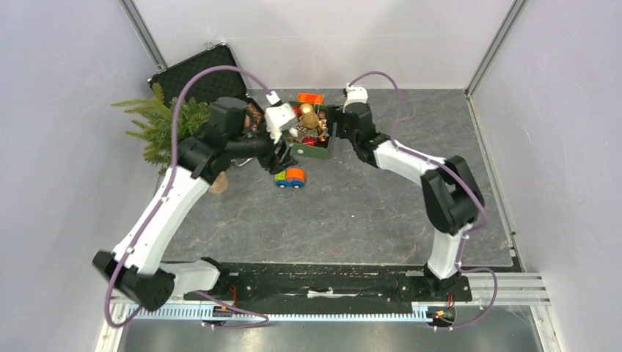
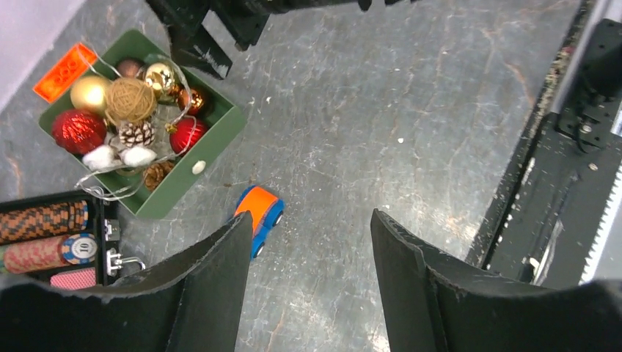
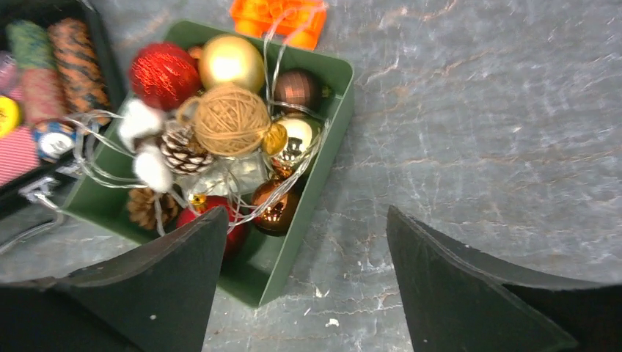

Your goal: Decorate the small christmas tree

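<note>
In the top view, we find the small christmas tree [image 1: 163, 121] at the upper left of the frame, just in front of the open briefcase [image 1: 196, 73]. Its tan stump is partly hidden behind the left arm [image 1: 165, 213], and we cannot tell from this angle whether it stands upright. No ornament shows on it, so we judge the decorating barely begun. The left arm and the right arm [image 1: 400, 158] both reach to the green box [image 1: 312, 152] at upper centre, likely because the decorations wait there. A toy car [image 1: 291, 177] sits just below the box on the desk [image 1: 367, 213]. In the left wrist view, the left tool [image 2: 312, 220] is spread wide with nothing between its fingers. It hangs over bare desk, with the toy car beside its left finger and the box at upper left. In the right wrist view, the right tool [image 3: 306, 214] is likewise wide and empty, poised over the box's near corner. There a twine ball [image 3: 231, 119], a red bauble [image 3: 165, 73] and silver thread [image 3: 99, 125] lie tangled, and we expect the thread could drag neighbours along on a pick.
</note>
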Tool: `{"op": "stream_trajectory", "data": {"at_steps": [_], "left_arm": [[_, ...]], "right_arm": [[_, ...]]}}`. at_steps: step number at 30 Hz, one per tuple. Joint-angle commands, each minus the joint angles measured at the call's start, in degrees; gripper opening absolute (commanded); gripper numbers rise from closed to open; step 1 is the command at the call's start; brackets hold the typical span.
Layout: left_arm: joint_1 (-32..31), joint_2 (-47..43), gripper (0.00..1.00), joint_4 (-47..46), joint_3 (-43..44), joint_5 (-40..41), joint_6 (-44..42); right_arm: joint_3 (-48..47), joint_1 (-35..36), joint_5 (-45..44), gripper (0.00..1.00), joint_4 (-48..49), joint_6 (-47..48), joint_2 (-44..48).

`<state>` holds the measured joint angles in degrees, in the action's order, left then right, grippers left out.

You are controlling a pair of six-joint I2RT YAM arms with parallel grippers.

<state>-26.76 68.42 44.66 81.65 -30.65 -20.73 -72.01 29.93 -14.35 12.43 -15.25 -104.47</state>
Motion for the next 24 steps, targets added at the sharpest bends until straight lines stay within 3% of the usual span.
{"op": "stream_trajectory", "data": {"at_steps": [1, 6, 11, 20, 24], "left_arm": [[-3.06, 7.27, 0.66, -4.12, 4.74, 12.07, 5.38], [-3.39, 13.66, 0.65, -7.79, 6.07, 18.63, 4.14], [-3.34, 19.46, 0.65, -9.16, 6.63, 24.72, 3.05], [-3.31, 24.68, 0.64, -9.26, 7.61, 25.69, 4.4], [-3.38, 25.67, 0.64, -9.18, 6.61, 24.77, 4.33]], "right_arm": [[-10.53, 0.94, -4.89, 0.78, -8.36, 0.74, -9.15], [-15.79, 1.44, -3.82, 0.7, -12.09, 2.18, -16.18], [-10.32, 1.4, -2.19, 0.54, -9.19, 3.15, -15.08], [-7.39, 0.17, 2.86, 0.21, -9.38, 5.66, -14.04], [-1.52, -1.37, 5.23, 0.11, -8.33, 7.69, -9.05]]}}
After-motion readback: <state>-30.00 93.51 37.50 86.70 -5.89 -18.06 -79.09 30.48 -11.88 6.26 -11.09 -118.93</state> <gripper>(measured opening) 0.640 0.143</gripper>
